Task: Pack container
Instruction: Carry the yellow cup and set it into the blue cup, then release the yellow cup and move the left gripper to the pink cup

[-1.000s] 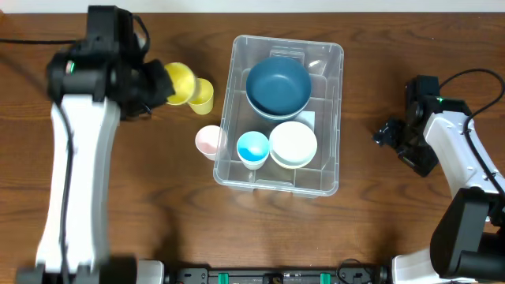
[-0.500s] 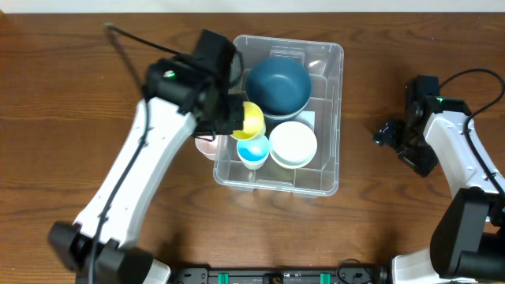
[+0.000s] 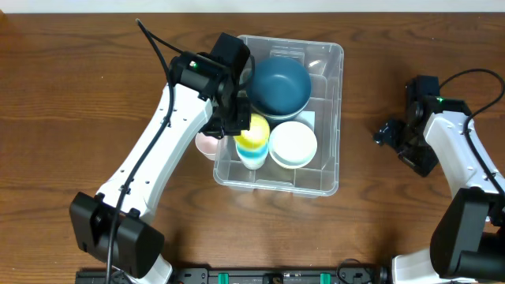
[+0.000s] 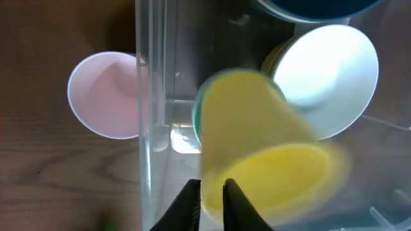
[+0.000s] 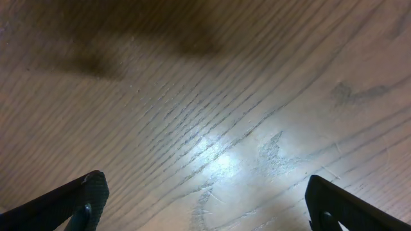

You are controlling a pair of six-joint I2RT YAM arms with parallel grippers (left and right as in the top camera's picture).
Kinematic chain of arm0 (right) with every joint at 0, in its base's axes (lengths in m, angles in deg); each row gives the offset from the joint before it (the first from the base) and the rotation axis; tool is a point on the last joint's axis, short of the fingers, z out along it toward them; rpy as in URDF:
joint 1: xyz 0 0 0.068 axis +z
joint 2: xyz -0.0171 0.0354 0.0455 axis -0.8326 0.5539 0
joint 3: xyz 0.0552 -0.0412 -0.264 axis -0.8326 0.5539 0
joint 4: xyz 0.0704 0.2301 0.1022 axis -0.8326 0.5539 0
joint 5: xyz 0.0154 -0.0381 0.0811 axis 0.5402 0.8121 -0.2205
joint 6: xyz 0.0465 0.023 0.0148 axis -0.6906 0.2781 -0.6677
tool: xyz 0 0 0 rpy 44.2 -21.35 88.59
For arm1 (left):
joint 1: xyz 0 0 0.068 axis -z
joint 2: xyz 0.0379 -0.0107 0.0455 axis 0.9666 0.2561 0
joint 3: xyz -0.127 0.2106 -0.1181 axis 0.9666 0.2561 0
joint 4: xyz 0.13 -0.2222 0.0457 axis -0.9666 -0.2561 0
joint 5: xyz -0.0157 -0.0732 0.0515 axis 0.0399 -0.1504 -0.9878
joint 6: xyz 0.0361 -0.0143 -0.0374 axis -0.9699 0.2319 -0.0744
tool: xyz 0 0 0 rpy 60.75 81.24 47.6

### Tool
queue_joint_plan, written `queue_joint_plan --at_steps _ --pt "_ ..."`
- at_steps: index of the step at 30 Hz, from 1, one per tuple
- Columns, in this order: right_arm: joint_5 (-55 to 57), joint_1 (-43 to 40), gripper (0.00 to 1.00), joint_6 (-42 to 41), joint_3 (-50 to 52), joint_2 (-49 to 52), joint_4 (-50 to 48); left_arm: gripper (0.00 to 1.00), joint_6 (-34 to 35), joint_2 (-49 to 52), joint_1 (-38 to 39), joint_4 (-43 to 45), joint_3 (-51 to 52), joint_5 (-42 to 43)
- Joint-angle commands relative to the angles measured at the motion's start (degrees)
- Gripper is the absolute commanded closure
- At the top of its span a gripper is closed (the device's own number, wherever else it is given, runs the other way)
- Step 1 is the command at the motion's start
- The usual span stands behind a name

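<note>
Wrist view: the left gripper (image 4: 212, 199) has its fingers a narrow slit apart, with a blurred yellow plastic cup (image 4: 257, 147) just ahead. Gripping or not, can't tell. The large clear plastic rectangular container (image 4: 151, 128) is directly below, and a pale pink cup (image 4: 106, 96) stands outside its wall, left of the gripper. Overhead adds a dark blue bowl (image 3: 278, 85) beyond. The right gripper (image 5: 205, 199) is spread wide, holding nothing, over the wooden tabletop (image 5: 212, 128).

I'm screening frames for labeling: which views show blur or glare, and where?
Left wrist view: the yellow cup is smeared by blur, while the pink cup beside the container looks sharp. Right wrist view: a bright glare patch on the table. Overhead view: evenly lit, no obvious blur.
</note>
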Motion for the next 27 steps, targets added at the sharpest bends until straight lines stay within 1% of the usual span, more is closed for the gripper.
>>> queue_joint_plan --at_steps 1,3,5,6,10,13,15,17,18,19,20,22,24,27 --pt "0.46 -0.24 0.01 -0.76 -0.11 0.09 0.02 0.84 0.09 0.28 0.09 -0.66 -0.07 -0.7" --pt "0.46 -0.24 0.01 -0.76 -0.11 0.09 0.02 0.83 0.07 0.28 0.09 -1.11 -0.07 -0.7" --pt "0.46 -0.24 0.01 -0.76 -0.11 0.09 0.02 0.71 0.04 0.28 0.09 -1.38 -0.09 -0.7" --pt "0.46 -0.24 0.01 -0.76 -0.11 0.09 0.02 0.68 0.04 0.28 0.09 -1.36 -0.07 -0.7" --pt "0.46 -0.24 0.01 -0.76 -0.11 0.09 0.02 0.58 -1.14 0.26 -0.04 0.17 -0.26 -0.7" --pt "0.46 -0.24 0.01 -0.76 -0.11 0.09 0.02 0.52 -2.34 0.24 -1.2 0.72 -3.3 -0.74" --pt "0.46 -0.24 0.01 -0.76 -0.11 0.09 0.02 0.49 -2.32 0.15 -3.02 0.59 -6.88 -0.76" --pt "0.46 -0.24 0.01 -0.76 -0.11 0.09 0.02 0.39 -2.27 0.15 -5.75 0.02 -10.75 -0.76" --pt "0.46 -0.24 0.01 -0.79 -0.11 0.09 0.02 0.38 -1.86 0.15 -7.69 -0.2 -12.41 -0.83" --pt "0.46 -0.24 0.01 -0.76 -0.09 0.09 0.02 0.37 -0.57 0.15 -9.44 -0.22 -13.18 -1.53" --pt "0.46 -0.24 0.01 -0.76 -0.11 0.09 0.02 0.34 0.83 0.15 -11.17 -0.2 -13.29 -2.58" --pt "0.46 -0.24 0.01 -0.76 -0.11 0.09 0.02 0.29 1.6 0.42 -14.47 -0.63 -12.5 -3.98" --pt "0.46 -0.24 0.01 -0.76 -0.11 0.09 0.02 0.29 1.57 1.42 -18.14 -2.27 -9.11 -3.96" --pt "0.46 -0.24 0.01 -0.76 -0.09 0.09 0.02 0.29 1.55 2.23 -19.76 -2.45 -2.62 -3.96"
